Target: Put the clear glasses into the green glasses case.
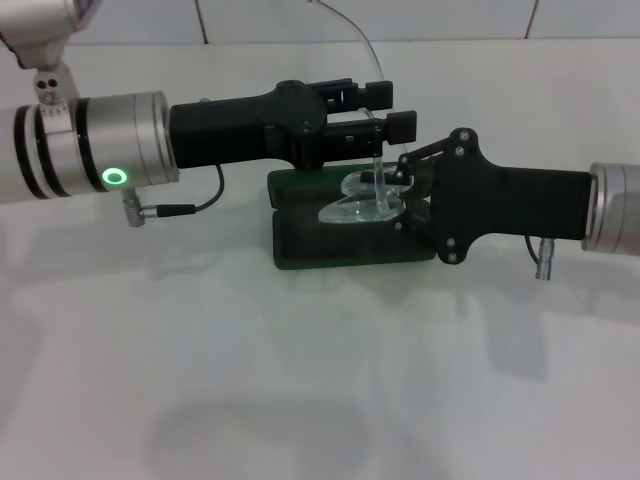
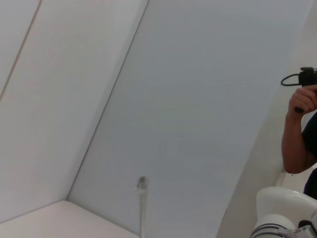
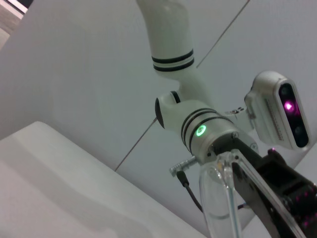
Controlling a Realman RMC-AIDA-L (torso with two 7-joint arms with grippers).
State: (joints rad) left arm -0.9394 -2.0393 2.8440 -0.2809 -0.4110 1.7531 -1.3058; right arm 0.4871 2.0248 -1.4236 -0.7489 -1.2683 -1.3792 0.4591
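The green glasses case (image 1: 320, 250) lies open on the white table in the head view. Well above its lining hang the clear glasses (image 1: 355, 208), and my right gripper (image 1: 402, 180), reaching in from the right, is shut on their right end. One thin clear arm of the glasses stands up towards my left gripper (image 1: 385, 110). That gripper reaches in from the left over the case's far edge, open, with a gap showing between its fingers. The right wrist view shows part of the clear glasses (image 3: 218, 198) close up beside the black left gripper body (image 3: 287, 198).
A thin cable (image 1: 355, 35) hangs from the left arm's wrist. The left arm's grey wrist (image 1: 120, 150) with its green light hangs over the table's left side. A person's arm (image 2: 299, 134) shows far off in the left wrist view.
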